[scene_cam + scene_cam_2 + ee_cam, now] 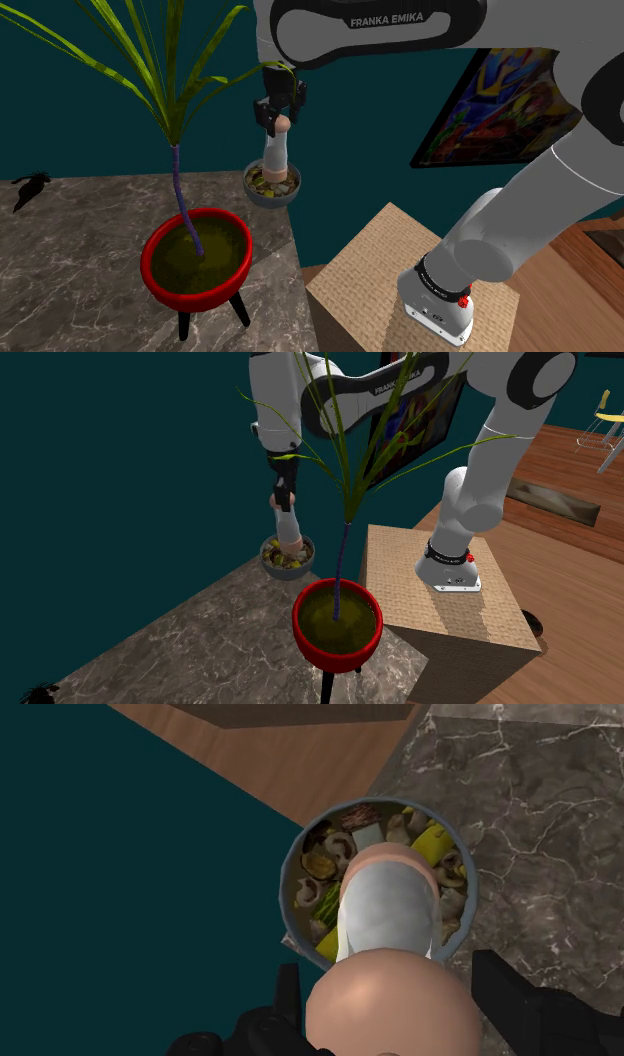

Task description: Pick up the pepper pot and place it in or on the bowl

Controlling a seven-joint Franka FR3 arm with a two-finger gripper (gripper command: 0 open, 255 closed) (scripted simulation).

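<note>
The pepper pot (277, 153) is a tall mill with a pale body and a tan knob on top. My black gripper (281, 118) is shut on that knob from above. The pot hangs upright with its foot inside the rim of the grey bowl (253, 192), which is full of mixed food and sits at the marble counter's far corner. Whether the foot touches the food I cannot tell. In the second exterior view the gripper (284, 502) holds the pot (289, 532) over the bowl (270, 566). Looking down the hand, the fingers (290, 996) clasp the pot (387, 919) above the bowl (291, 869).
A red planter (160, 277) on dark legs holds a tall spiky plant whose leaves reach close to the gripper. The marble counter (70, 260) stretches toward the shoulder view's left, with a small dark object (30, 188) on it. The stand (380, 260) and teal wall (100, 120) border the counter.
</note>
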